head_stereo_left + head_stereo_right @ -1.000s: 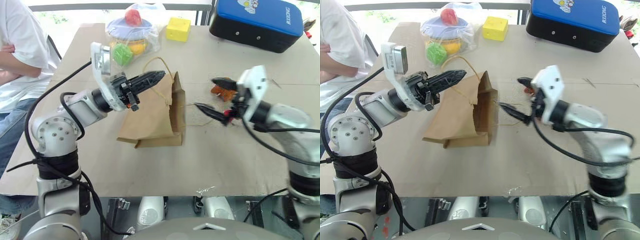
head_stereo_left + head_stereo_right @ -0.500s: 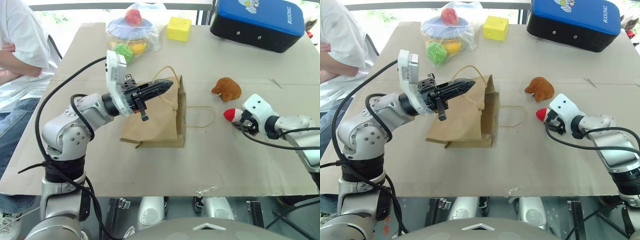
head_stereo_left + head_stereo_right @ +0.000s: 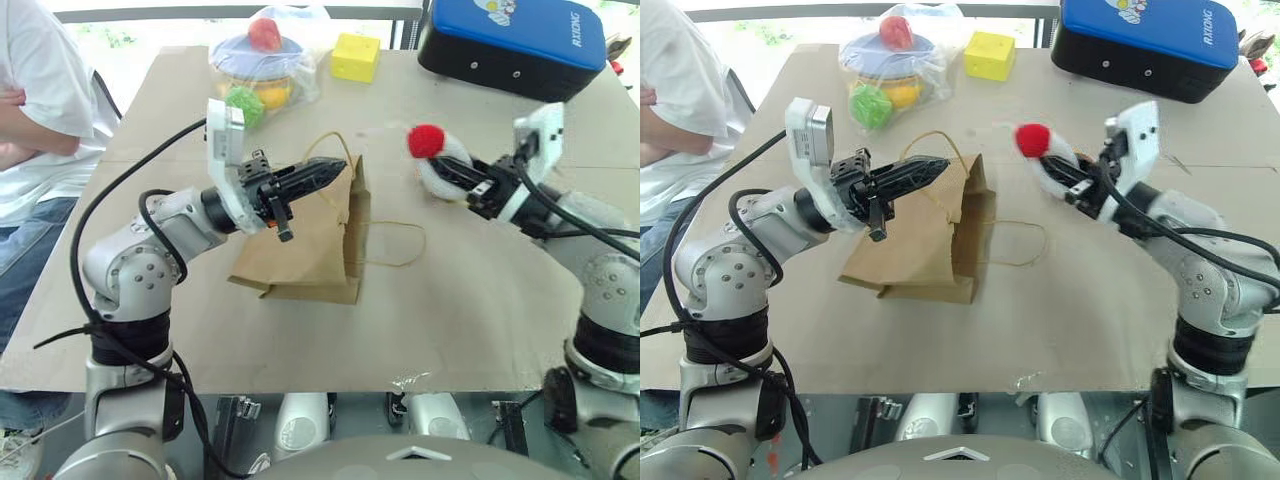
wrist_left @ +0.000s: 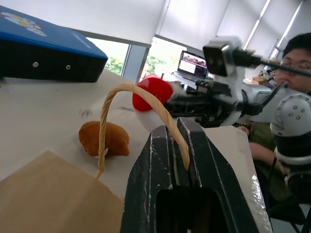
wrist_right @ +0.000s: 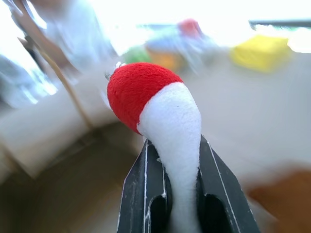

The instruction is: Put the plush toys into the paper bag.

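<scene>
Tan tabletop [image 3: 480,330]. Bright windows [image 4: 116,56] under white blinds [image 4: 87,17]. Laptop [image 4: 193,64] beyond. Seated person [image 3: 35,100] alongside.

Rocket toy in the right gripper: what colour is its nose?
Red, on a white body; the rocket toy shows best in the right wrist view.

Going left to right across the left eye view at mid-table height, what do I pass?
Left gripper, shut on a bag handle → paper bag → white rocket, red nose up → right gripper, shut on the rocket.
</scene>
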You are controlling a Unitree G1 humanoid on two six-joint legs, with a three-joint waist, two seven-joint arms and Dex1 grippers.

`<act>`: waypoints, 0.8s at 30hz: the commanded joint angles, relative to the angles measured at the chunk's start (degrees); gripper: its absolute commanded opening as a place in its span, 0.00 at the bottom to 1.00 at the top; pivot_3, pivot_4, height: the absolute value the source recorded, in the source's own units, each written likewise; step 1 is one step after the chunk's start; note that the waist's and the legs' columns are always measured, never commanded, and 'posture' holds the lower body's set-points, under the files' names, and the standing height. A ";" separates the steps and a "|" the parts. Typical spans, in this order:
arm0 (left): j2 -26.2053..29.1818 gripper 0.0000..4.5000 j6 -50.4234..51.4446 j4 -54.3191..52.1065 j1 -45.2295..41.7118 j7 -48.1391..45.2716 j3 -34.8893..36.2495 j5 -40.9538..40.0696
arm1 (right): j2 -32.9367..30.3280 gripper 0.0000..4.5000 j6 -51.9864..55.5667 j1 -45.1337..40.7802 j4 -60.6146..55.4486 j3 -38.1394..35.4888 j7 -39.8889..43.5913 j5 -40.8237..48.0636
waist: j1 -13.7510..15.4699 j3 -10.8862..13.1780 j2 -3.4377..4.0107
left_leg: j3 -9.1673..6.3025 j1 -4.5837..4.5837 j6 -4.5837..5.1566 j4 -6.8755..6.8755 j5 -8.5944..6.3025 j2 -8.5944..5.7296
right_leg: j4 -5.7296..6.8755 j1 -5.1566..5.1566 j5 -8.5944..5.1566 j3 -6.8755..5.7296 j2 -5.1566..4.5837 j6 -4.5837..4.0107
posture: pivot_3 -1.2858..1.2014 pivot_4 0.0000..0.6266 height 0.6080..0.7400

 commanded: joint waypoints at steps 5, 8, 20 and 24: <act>-4.44 0.00 2.61 0.94 -3.15 6.55 5.77 -11.23 | 10.12 0.01 0.33 1.96 1.64 10.36 -4.39 5.47 | 0.27 -0.01 -0.01 | -0.12 -0.17 0.02 0.02 -0.01 -0.02 | -0.11 -0.02 0.01 -0.03 -0.09 0.01 | 0.52 0.24 1.00; -4.58 0.00 2.93 0.25 -2.94 8.69 6.22 -12.65 | 8.60 0.01 -2.90 4.09 3.23 13.97 -1.99 3.52 | 0.24 0.00 0.00 | -0.14 -0.20 0.02 0.03 -0.01 -0.12 | -0.11 -0.03 0.01 -0.03 -0.08 0.01 | 0.52 0.24 1.00; -3.35 0.00 2.99 -2.20 -1.10 10.77 6.25 -15.09 | -1.26 0.01 -7.70 5.28 5.63 22.66 2.75 -4.38 | 0.08 0.00 0.00 | -0.18 -0.21 0.02 0.07 0.00 -0.12 | -0.09 -0.04 0.00 -0.08 -0.04 0.01 | 0.52 0.24 1.00; -3.11 0.00 3.03 -2.24 -0.88 10.40 6.15 -15.13 | 1.68 0.01 -7.58 3.77 8.09 19.20 1.85 -1.10 | 0.13 0.00 0.00 | -0.18 -0.21 0.01 0.08 0.00 -0.12 | -0.08 -0.05 0.00 -0.07 -0.01 0.01 | 0.52 0.24 1.00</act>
